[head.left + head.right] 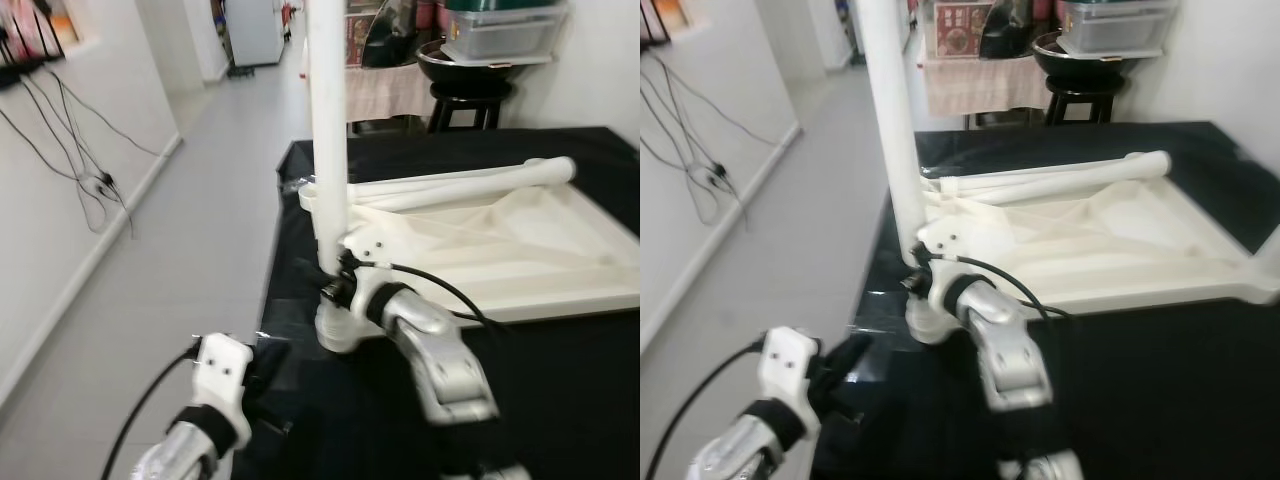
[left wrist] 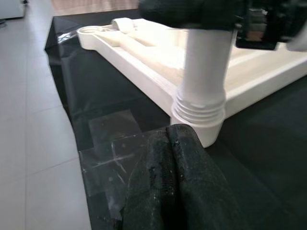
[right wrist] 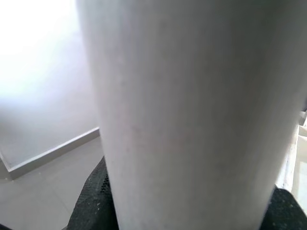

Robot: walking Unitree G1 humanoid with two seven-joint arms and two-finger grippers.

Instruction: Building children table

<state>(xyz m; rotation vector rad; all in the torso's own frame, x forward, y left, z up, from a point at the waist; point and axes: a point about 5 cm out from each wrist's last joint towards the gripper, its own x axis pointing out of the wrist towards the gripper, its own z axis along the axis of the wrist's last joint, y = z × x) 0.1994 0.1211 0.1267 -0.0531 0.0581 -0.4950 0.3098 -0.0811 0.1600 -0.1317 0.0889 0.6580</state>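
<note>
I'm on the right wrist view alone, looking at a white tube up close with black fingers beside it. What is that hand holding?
Observer: The right hand grips an upright white table leg low down, at a corner of the upturned tabletop.
Operator: Is it screwed right in?
Observer: Ribbed threads show above the corner socket, so probably not fully.
Operator: Where's the left hand?
Observer: The left hand, shut, hovers by that corner over the black cover.
</note>
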